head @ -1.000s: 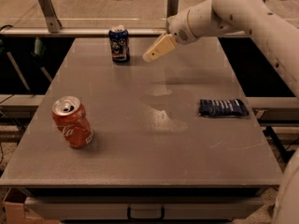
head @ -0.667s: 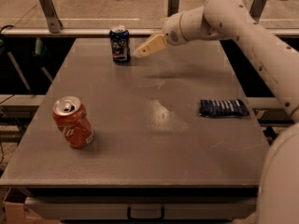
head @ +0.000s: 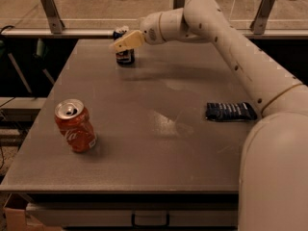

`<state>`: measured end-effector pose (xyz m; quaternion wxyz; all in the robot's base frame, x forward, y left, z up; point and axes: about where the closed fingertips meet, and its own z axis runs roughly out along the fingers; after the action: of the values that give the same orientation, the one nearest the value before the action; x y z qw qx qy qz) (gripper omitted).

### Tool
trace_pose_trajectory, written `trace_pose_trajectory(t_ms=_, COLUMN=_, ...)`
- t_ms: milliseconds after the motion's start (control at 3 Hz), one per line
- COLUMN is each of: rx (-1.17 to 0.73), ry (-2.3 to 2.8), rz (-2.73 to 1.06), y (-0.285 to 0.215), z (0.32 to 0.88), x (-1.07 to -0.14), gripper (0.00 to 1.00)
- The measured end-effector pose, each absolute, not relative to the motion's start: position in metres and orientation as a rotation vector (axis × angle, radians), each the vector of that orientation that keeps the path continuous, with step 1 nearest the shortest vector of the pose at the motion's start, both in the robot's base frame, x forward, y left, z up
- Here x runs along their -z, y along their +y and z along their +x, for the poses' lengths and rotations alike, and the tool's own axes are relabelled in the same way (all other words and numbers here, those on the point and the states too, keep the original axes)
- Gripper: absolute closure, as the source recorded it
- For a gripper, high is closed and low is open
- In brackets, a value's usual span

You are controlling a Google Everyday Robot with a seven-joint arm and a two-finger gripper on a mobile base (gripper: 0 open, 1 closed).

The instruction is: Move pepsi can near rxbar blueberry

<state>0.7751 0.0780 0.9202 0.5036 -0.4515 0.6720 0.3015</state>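
Note:
The pepsi can (head: 125,57) stands upright at the far edge of the grey table (head: 159,148), left of centre. It is dark blue with white and red markings. My gripper (head: 120,44) reaches in from the right and overlaps the can's upper part, hiding most of its middle. The rxbar blueberry (head: 231,111), a flat dark navy wrapper, lies at the table's right side, far from the can.
A red cola can (head: 75,125) stands tilted at the front left of the table. My white arm (head: 240,57) spans the right side of the table above the rxbar. A metal rail (head: 72,32) with upright posts runs behind the far edge.
My gripper has moved left along the far edge, from right of the pepsi can to over its upper part. The cans and the rxbar have not moved.

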Motion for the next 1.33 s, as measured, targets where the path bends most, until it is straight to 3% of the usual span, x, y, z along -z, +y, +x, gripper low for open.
trace_pose_trajectory(t_ms=333, rx=-0.795, ry=1.622, rz=-1.116, y=0.115, z=0.763, x=-0.922, gripper=0.25)
trace_pose_trajectory(t_ms=667, rx=-0.777, ry=1.649, rz=-1.085, y=0.113, z=0.765, x=-0.914, gripper=0.47)
trace_pose_trajectory(t_ms=1333, rx=-0.589, ry=1.672, rz=-0.957, y=0.041, z=0.761, x=-0.936, gripper=0.94)
